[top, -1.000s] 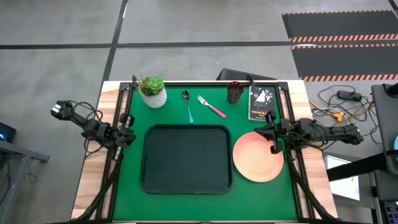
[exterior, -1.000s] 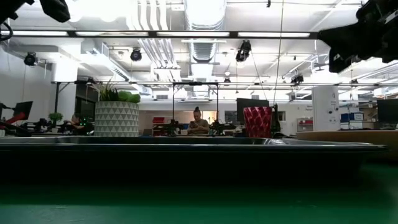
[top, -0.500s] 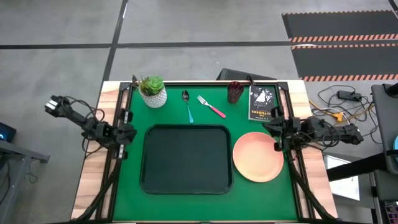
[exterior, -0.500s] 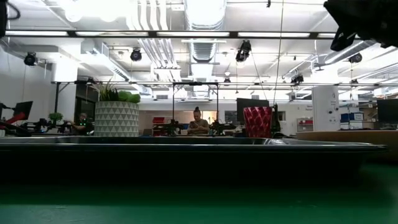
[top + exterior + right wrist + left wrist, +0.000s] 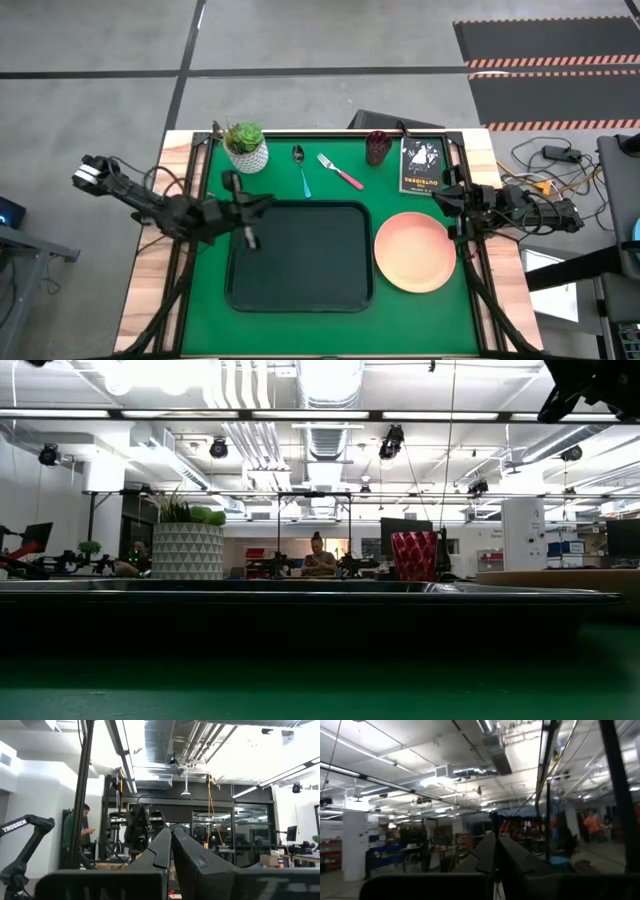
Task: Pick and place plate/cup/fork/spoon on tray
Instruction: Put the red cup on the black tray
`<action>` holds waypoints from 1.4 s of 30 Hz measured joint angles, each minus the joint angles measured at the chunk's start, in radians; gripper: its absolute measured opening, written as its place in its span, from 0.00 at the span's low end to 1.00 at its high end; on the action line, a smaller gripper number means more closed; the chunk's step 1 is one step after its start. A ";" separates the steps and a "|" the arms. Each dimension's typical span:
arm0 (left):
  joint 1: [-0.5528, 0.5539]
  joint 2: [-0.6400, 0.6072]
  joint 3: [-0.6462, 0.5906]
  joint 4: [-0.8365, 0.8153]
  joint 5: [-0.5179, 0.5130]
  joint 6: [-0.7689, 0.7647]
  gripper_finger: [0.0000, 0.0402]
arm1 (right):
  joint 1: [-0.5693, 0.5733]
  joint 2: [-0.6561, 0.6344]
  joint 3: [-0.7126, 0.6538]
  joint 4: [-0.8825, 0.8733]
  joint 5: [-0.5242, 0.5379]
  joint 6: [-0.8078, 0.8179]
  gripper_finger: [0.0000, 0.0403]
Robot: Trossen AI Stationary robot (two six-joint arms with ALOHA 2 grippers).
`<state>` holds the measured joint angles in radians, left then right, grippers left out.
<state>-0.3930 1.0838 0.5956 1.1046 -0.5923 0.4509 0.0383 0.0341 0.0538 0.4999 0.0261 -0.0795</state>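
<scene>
The dark tray (image 5: 300, 292) lies at the table's middle and shows as a dark wall in the low view (image 5: 300, 610). The pink plate (image 5: 415, 251) lies flat on the green mat to the tray's right. The red cup (image 5: 378, 147) stands upright at the far edge, also in the low view (image 5: 414, 555). The pink-handled fork (image 5: 340, 172) and the teal-handled spoon (image 5: 302, 170) lie flat beyond the tray. My left gripper (image 5: 262, 203) is shut and empty above the tray's far left corner. Its fingers meet in the left wrist view (image 5: 495, 845). My right gripper (image 5: 447, 205) is shut and empty at the table's right edge, beside the plate's far rim. Its fingers meet in the right wrist view (image 5: 170, 835).
A white pot with a green plant (image 5: 246, 148) stands at the far left, also in the low view (image 5: 187, 550). A small black book (image 5: 420, 165) lies at the far right beside the cup. A black frame runs along the table's sides. A person sits far off in the room (image 5: 319, 560).
My left gripper has swung from the table's left edge toward the right, out over the tray's far left corner. My right gripper has drawn back from over the plate toward the table's right edge and has risen. The plate, cup, fork and spoon have stayed in place.
</scene>
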 joint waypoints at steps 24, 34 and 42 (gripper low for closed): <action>0.432 0.407 0.537 -0.674 0.282 -0.288 0.00 | 0.000 -0.002 0.033 -0.015 -0.016 0.027 0.02; 0.493 0.564 0.755 -0.889 0.323 -0.288 0.00 | 0.000 -0.002 0.038 -0.010 -0.060 0.027 0.02; 0.530 0.622 0.838 -0.949 0.394 -0.288 0.00 | 0.000 -0.016 0.038 -0.003 -0.062 0.042 0.02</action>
<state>0.1367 1.7057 1.4331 0.1559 -0.1988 0.1631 0.0387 0.0177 0.0917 0.4970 -0.0360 -0.0372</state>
